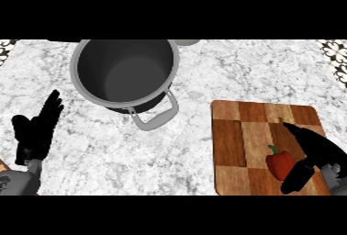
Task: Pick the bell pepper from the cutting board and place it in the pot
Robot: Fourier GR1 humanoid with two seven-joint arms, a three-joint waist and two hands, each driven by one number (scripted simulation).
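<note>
Counter open between pot and board. My right hand spread wide beside pepper; left hand open, resting.

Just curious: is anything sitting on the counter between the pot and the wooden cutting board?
No. In the head view only bare marbled counter lies between the pot and the cutting board; the pot's handle sticks out toward the gap.

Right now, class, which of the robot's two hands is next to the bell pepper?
The right hand, over the cutting board, fingers and thumb flanking the red bell pepper. The left hand rests open, fingers up, at the counter's left, far from it.
</note>
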